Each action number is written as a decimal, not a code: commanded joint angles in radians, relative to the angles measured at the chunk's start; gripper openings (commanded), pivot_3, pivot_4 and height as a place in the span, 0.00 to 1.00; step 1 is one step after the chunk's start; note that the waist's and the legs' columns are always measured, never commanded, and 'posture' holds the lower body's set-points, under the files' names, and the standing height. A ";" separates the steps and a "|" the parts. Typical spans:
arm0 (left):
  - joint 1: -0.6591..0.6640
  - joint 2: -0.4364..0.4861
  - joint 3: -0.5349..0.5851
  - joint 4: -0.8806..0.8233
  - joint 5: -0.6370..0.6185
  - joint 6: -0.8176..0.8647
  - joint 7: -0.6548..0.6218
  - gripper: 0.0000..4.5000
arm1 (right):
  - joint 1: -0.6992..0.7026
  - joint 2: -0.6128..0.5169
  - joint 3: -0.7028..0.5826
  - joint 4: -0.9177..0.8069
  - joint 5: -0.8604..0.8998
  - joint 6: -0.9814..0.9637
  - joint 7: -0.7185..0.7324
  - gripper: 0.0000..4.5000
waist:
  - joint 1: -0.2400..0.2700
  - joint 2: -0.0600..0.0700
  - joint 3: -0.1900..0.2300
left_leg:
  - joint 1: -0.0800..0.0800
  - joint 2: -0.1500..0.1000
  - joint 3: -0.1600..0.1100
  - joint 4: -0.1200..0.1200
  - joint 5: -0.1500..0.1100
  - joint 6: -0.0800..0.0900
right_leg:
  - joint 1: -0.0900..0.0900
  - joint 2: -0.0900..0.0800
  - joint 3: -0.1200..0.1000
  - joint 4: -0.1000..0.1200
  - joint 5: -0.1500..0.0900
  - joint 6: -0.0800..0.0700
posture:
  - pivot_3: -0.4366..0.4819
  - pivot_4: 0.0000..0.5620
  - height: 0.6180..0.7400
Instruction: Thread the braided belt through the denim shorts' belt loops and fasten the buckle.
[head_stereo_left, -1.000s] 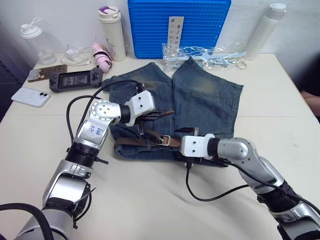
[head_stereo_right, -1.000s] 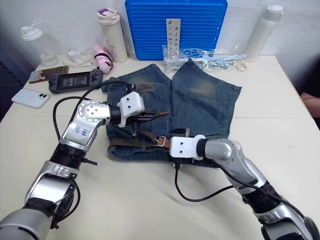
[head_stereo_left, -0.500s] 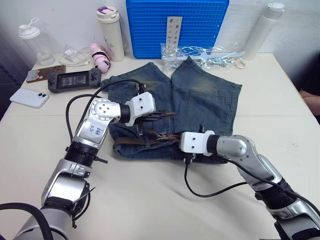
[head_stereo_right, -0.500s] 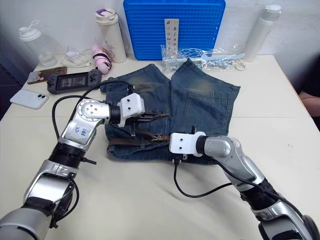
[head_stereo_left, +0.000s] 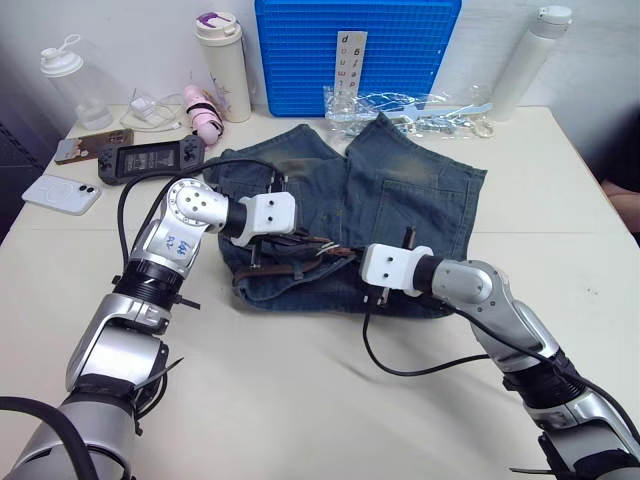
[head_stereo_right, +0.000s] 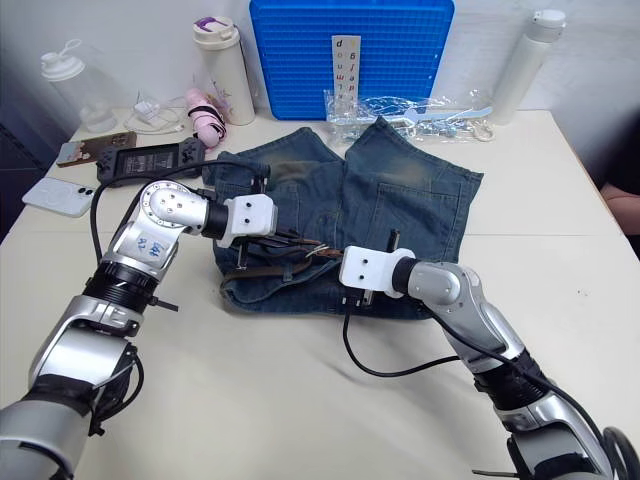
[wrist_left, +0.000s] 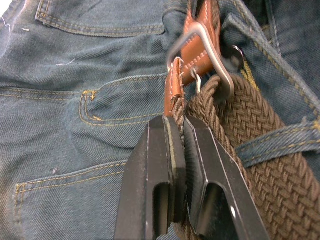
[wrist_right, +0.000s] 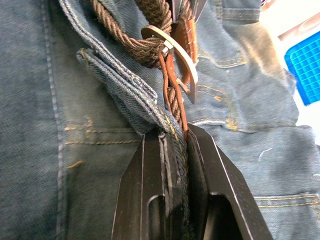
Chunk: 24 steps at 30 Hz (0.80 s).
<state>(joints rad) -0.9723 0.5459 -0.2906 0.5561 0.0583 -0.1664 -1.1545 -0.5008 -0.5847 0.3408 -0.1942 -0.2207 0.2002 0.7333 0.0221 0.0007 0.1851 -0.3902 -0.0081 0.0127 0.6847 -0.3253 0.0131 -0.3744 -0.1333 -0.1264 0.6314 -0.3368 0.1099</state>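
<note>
The denim shorts (head_stereo_left: 420, 190) lie flat mid-table, their waistband bunched toward me. Along that waistband runs the braided belt (head_stereo_left: 275, 272), passing under a belt loop (wrist_left: 280, 145). My left gripper (head_stereo_left: 308, 243) is shut on the braided belt just behind its reddish leather tip (wrist_left: 174, 90). That tip sits against the silver buckle (wrist_left: 202, 42). Facing it from the right, my right gripper (head_stereo_left: 348, 262) is shut on the braided strap together with a fold of waistband (wrist_right: 125, 85), right below the buckle (wrist_right: 175, 52). The two grippers nearly meet at the buckle.
Behind the shorts stand a blue crate (head_stereo_left: 355, 50), a cream tumbler (head_stereo_left: 225, 65), a white bottle (head_stereo_left: 525, 60) and a bag of hangers (head_stereo_left: 410, 105). At far left lie a game console (head_stereo_left: 150, 158), a phone (head_stereo_left: 62, 193) and a clear shaker (head_stereo_left: 70, 85).
My right gripper has moved up to the buckle and shut on the strap and waistband. My left gripper has drawn the belt end leftward, and the waistband has bunched up.
</note>
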 joint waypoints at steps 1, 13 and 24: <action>-0.014 -0.017 0.006 -0.010 -0.004 -0.022 -0.010 0.00 | -0.011 0.011 -0.048 -0.028 -0.016 0.014 -0.039 0.02 | -0.001 0.000 0.000 | 0.000 0.000 0.000 0.000 0.000 0.000 | 0.000 0.000 0.000 0.000 0.000 0.000 | 0.48 0.27 0.58; -0.007 -0.038 0.012 -0.012 -0.007 -0.017 -0.001 0.00 | -0.025 0.019 -0.054 -0.022 -0.011 0.019 -0.054 0.02 | -0.002 0.000 0.000 | 0.000 0.000 0.000 0.000 0.000 0.000 | -0.001 0.000 0.000 0.002 0.000 0.000 | 0.48 0.27 0.58; 0.040 -0.190 0.028 -0.047 -0.026 0.080 0.119 0.00 | 0.018 0.045 -0.037 -0.074 0.041 0.075 -0.003 0.02 | 0.000 0.000 0.000 | 0.001 0.000 0.000 0.001 0.000 0.000 | -0.001 -0.001 0.000 0.005 0.000 0.000 | 0.48 0.27 0.58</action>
<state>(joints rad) -0.9403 0.3918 -0.2538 0.5602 0.0596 -0.0908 -1.0487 -0.4831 -0.5570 0.3127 -0.2019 -0.2100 0.2667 0.7204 0.0218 0.0004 0.1848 -0.3896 -0.0084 0.0125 0.6859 -0.3253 0.0132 -0.3754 -0.1340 -0.1265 0.6367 -0.3368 0.1099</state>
